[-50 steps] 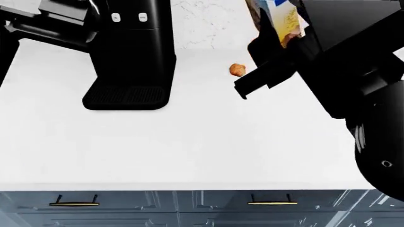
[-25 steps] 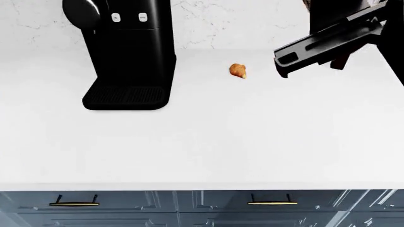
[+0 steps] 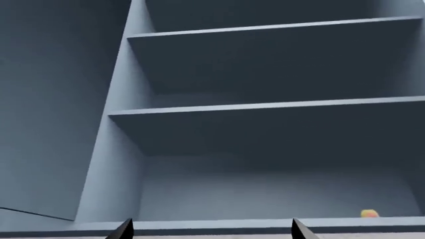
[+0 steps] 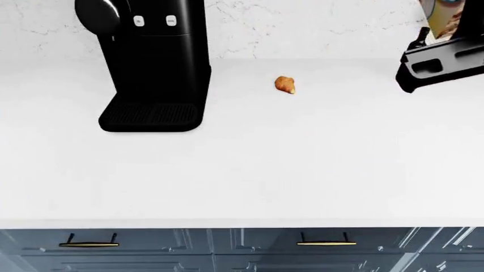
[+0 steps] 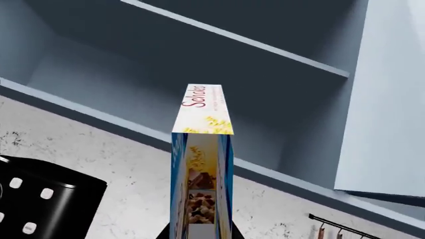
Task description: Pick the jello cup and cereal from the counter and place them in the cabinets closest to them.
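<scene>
- Head view: right gripper [image 4: 442, 65] has withdrawn toward the frame's upper right over the last second, carrying the cereal [image 4: 442, 17] up off the counter [image 4: 264, 170]; placement appears imminent.
- Right wrist view shows the cereal clamped upright, facing the open cabinet [image 5: 219, 64].
- Left gripper [image 3: 209, 230]: fingertips spread, empty, facing nearly bare shelves.
- Jello cup: likely the small yellow item on the bottom shelf in the left wrist view.

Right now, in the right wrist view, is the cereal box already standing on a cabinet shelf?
No. The cereal box is upright in the right gripper, in front of the open cabinet and below its bottom shelf.
</scene>
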You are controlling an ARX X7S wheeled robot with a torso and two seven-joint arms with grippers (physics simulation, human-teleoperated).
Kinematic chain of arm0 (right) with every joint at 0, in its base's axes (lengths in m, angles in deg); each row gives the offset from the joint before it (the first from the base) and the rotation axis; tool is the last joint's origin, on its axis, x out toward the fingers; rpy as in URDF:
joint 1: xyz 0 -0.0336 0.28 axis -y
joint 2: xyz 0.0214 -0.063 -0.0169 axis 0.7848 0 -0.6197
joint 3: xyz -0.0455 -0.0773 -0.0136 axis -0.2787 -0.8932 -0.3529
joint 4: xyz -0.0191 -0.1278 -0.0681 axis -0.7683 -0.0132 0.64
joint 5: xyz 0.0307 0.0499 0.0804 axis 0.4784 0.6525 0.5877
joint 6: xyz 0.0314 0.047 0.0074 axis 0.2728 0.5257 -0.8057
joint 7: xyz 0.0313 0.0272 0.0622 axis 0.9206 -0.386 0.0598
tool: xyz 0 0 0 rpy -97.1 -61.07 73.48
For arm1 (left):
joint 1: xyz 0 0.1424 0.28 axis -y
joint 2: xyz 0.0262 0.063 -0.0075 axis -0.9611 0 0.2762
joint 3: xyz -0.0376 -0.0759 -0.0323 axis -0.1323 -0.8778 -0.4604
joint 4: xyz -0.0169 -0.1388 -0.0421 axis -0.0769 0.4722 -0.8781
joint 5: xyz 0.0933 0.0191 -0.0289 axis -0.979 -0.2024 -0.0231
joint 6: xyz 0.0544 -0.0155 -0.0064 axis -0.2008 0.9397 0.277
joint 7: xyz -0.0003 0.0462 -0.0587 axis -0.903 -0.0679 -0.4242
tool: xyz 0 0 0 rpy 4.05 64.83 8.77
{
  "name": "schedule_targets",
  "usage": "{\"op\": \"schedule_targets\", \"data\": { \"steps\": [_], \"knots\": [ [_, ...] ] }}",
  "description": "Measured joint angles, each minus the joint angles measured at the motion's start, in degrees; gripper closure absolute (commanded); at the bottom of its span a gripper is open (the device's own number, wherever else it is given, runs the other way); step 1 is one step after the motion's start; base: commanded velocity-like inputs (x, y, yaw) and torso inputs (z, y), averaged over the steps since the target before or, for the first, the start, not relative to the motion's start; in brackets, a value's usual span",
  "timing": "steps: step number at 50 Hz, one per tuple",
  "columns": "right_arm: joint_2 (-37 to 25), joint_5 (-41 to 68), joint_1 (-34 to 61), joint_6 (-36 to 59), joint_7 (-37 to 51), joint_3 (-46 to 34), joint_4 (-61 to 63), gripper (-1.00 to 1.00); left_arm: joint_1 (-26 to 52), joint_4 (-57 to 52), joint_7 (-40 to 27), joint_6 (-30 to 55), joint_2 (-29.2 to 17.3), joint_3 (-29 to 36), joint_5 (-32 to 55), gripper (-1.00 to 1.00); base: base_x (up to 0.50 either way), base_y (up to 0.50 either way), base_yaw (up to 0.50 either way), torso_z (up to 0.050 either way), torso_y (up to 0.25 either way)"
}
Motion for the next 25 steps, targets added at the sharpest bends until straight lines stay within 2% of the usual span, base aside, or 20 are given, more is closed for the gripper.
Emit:
{"op": "schedule_targets", "data": {
  "steps": [19, 25],
  "knots": [
    [-9.47, -2.36, -9.43, -9.69, -2.28, 1.5, 6.44, 1.0, -4.14, -0.48, 0.41, -0.94, -0.12, -5.04, -0.06, -1.0, 0.0, 0.0, 0.0, 0.0, 0.0],
    [-11.2, -2.73, -10.4, -10.79, -2.71, 2.48, 7.59, 1.0, -5.71, -0.7, 0.8, -1.04, -0.12, -6.97, -0.28, -1.0, 0.48, 0.0, 0.0, 0.0, 0.0]
  ]
}}
